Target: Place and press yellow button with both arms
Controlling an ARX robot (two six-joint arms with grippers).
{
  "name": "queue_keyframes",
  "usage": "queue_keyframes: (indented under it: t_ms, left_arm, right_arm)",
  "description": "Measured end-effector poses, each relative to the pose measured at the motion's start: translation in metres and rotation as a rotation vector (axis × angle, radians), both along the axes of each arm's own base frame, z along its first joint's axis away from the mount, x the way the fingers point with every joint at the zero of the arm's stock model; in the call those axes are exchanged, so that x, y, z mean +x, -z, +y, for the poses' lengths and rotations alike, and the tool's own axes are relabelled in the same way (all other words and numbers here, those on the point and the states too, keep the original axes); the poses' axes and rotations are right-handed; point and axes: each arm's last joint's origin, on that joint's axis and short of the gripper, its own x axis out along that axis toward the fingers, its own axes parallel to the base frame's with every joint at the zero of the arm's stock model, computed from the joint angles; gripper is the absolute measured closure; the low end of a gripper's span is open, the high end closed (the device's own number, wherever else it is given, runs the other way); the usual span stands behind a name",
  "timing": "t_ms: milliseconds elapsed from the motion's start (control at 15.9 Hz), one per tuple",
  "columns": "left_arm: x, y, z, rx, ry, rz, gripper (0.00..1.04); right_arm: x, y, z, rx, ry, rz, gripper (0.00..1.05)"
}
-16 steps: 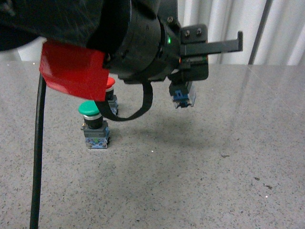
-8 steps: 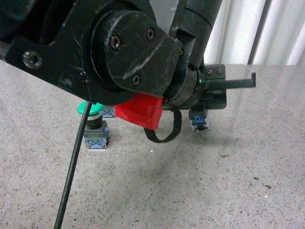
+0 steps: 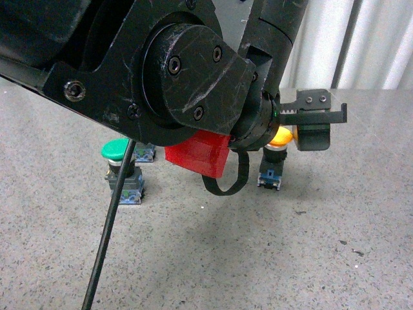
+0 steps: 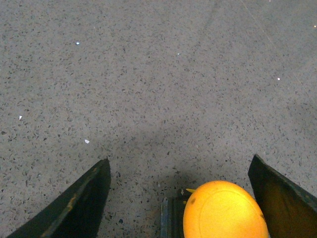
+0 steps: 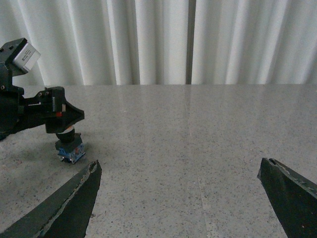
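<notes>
One small yellow-capped push button (image 3: 279,137) with a blue base stands on a grey speckled table (image 3: 322,258). The black left gripper (image 4: 179,159) straddles it, fingers spread wider than the cap, which sits close to one finger. To the button's left stand one green-capped button (image 3: 115,150) and one further blue base (image 3: 143,153), its cap hidden. The right gripper (image 5: 179,162), well apart from the button, gapes wide and holds nothing.

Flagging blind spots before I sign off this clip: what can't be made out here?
Front view: the left arm hides the cap of a button behind the green button; only its blue base shows.
Left wrist view: the yellow button is cut off by the edge; its base is only partly seen.
</notes>
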Motion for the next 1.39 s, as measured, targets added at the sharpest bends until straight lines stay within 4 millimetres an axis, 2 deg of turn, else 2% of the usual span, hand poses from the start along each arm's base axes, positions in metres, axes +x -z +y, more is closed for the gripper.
queue_keyframes:
  t_ms: [126, 252, 315, 378, 504, 567, 630, 693, 756, 819, 882, 945, 1008, 1134, 1261, 1387]
  left_arm:
    - [-0.001, -0.005, 0.0, -0.007, -0.004, -0.018, 0.05]
    - [-0.006, -0.017, 0.005, -0.023, -0.01, -0.058, 0.07]
    - [-0.01, -0.03, 0.012, -0.031, -0.02, -0.111, 0.07]
    - [-0.025, -0.074, 0.05, 0.012, -0.078, -0.303, 0.07]
    - [-0.033, -0.098, 0.089, 0.083, -0.164, -0.409, 0.07]
    - [-0.038, -0.11, 0.115, 0.12, -0.23, -0.463, 0.07]
    - [-0.05, -0.125, 0.151, 0.177, -0.329, -0.539, 0.07]
    - [-0.059, -0.132, 0.172, 0.204, -0.384, -0.584, 0.07]
    - [-0.084, -0.142, 0.209, 0.237, -0.438, -0.602, 0.07]
    - [-0.105, -0.146, 0.229, 0.251, -0.459, -0.642, 0.07]
    - [-0.132, -0.146, 0.251, 0.229, -0.408, -0.586, 0.19]
    - [-0.155, -0.136, 0.265, 0.195, -0.388, -0.547, 0.27]
    - [-0.175, -0.116, 0.274, 0.168, -0.395, -0.524, 0.38]
    - [-0.19, -0.094, 0.271, 0.124, -0.359, -0.554, 0.63]
    - [-0.195, -0.074, 0.271, 0.12, -0.362, -0.525, 0.8]
    - [-0.203, -0.055, 0.271, 0.118, -0.363, -0.515, 1.03]
  right_arm:
    - [0.0, 0.0, 0.0, 0.0, 0.0, 0.0, 0.07]
    - [0.0, 0.0, 0.0, 0.0, 0.0, 0.0, 0.07]
    - [0.0, 0.0, 0.0, 0.0, 0.0, 0.0, 0.07]
    - [0.0, 0.0, 0.0, 0.0, 0.0, 0.0, 0.07]
    - [0.0, 0.0, 0.0, 0.0, 0.0, 0.0, 0.07]
    - [0.0, 0.0, 0.0, 0.0, 0.0, 0.0, 0.07]
    - [0.0, 0.0, 0.0, 0.0, 0.0, 0.0, 0.07]
    - [0.0, 0.0, 0.0, 0.0, 0.0, 0.0, 0.07]
    - [0.0, 0.0, 0.0, 0.0, 0.0, 0.0, 0.07]
    - [0.0, 0.0, 0.0, 0.0, 0.0, 0.0, 0.07]
    - [0.0, 0.0, 0.0, 0.0, 0.0, 0.0, 0.07]
    - [0.0, 0.0, 0.0, 0.0, 0.0, 0.0, 0.07]
    - [0.0, 0.0, 0.0, 0.0, 0.0, 0.001, 0.07]
    - [0.0, 0.0, 0.0, 0.0, 0.0, 0.0, 0.07]
    - [0.0, 0.0, 0.0, 0.0, 0.0, 0.0, 0.07]
    - [0.0, 0.0, 0.0, 0.0, 0.0, 0.0, 0.07]
